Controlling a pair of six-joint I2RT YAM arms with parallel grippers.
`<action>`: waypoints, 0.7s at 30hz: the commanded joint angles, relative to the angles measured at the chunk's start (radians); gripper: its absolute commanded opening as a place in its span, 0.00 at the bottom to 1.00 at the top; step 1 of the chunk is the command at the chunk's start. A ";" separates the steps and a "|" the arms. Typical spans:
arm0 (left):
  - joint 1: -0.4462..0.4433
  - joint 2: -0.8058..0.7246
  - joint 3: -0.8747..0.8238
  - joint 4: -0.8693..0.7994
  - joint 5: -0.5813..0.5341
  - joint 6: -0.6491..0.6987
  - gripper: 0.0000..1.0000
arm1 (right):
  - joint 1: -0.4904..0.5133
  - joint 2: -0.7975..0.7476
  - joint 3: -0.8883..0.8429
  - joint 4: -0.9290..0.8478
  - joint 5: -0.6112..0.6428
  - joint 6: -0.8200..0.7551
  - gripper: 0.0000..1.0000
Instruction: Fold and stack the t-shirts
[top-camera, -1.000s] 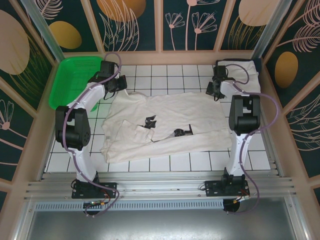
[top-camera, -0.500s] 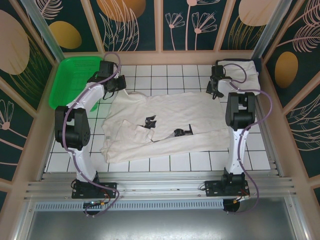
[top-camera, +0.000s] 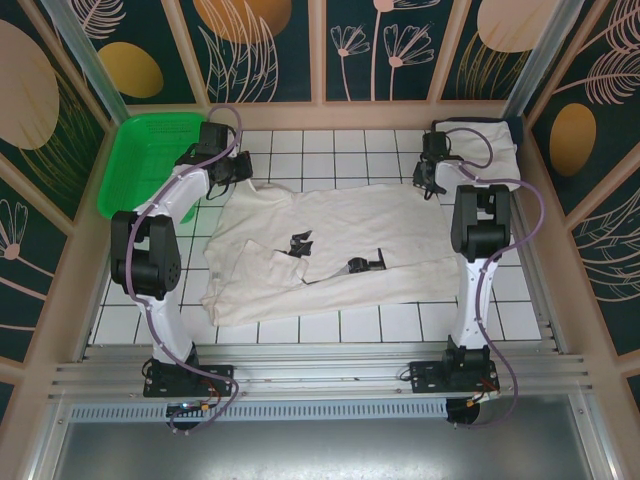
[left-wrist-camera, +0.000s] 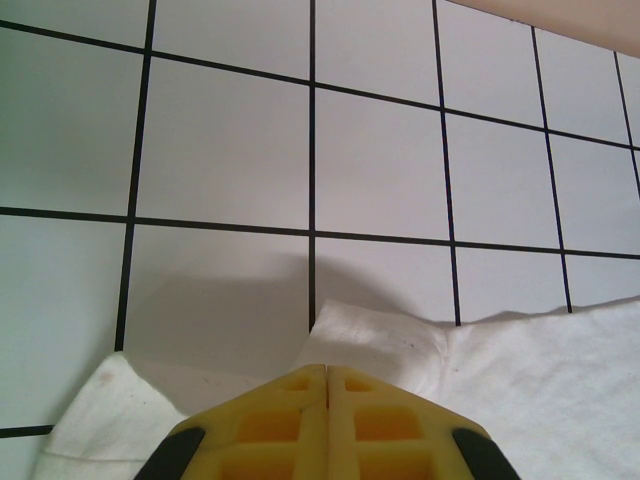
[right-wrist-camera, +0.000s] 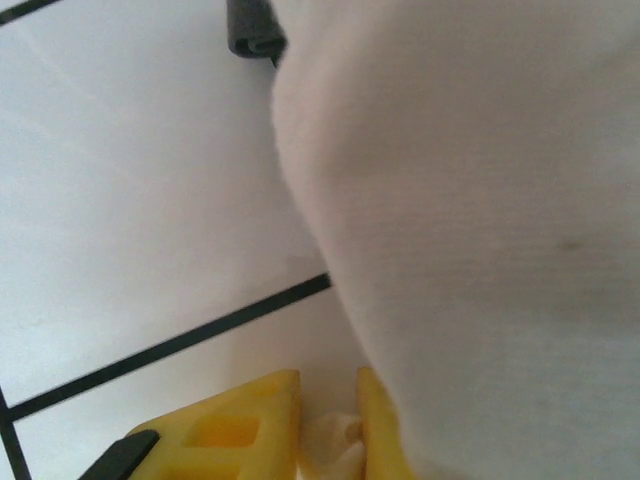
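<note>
An off-white t-shirt lies spread over the white tiled table, its lower left part folded over. My left gripper sits at the shirt's far left corner. In the left wrist view its yellow fingers are pressed together, with the cloth rising to their tips. My right gripper is at the shirt's far right corner. There its fingers stand a narrow gap apart with a pinch of cloth between them, and the shirt drapes over the right finger. Another off-white t-shirt lies folded flat in the back right corner.
A green mesh basket stands at the back left, just left of the left arm. Wooden walls close the table on three sides. Bare tiles run along the back and in front of the shirt.
The right gripper's fingers have narrowed onto the shirt's far right corner, and the right arm has shifted slightly toward the back. The left gripper and the shirt have stayed put.
</note>
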 joint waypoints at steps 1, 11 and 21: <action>0.007 0.015 0.016 -0.012 0.004 0.010 0.00 | 0.004 -0.074 -0.046 -0.001 0.045 -0.014 0.22; 0.008 0.018 0.017 -0.006 0.013 0.006 0.00 | 0.028 -0.064 -0.087 0.030 0.106 -0.108 0.35; 0.007 0.024 0.023 -0.008 0.015 0.004 0.00 | 0.046 -0.089 -0.140 0.125 0.114 -0.161 0.41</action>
